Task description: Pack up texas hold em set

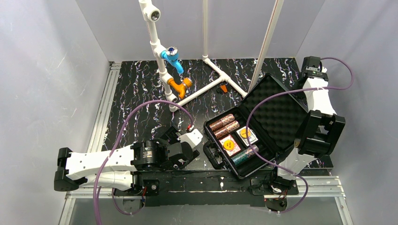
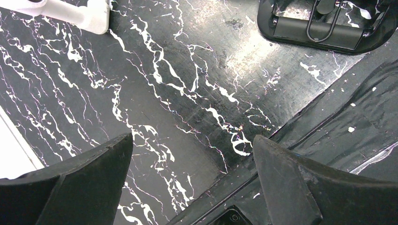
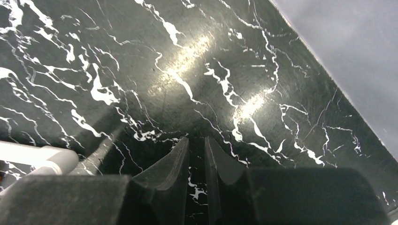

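The black case [image 1: 220,161] lies open at the right of the table, its bumpy foam lid [image 1: 277,110] leaning back. In its base lie two red-brown chip rolls [image 1: 224,125], a dark green roll [image 1: 245,155] and two card decks [image 1: 250,138] with orange discs [image 1: 228,143] on top. My left gripper [image 1: 197,139] is low over the table just left of the case. In the left wrist view it [image 2: 192,140] is wide open and empty, with the case handle [image 2: 324,28] ahead. My right gripper [image 1: 313,65] is behind the lid at the far right, shut and empty [image 3: 196,139].
A white pipe frame [image 1: 206,86] with blue [image 1: 172,57] and orange fittings [image 1: 179,86] stands at the back; a pipe end shows in both wrist views [image 2: 70,11] [image 3: 37,159]. A small orange piece [image 1: 224,88] lies beside it. Grey walls enclose the table.
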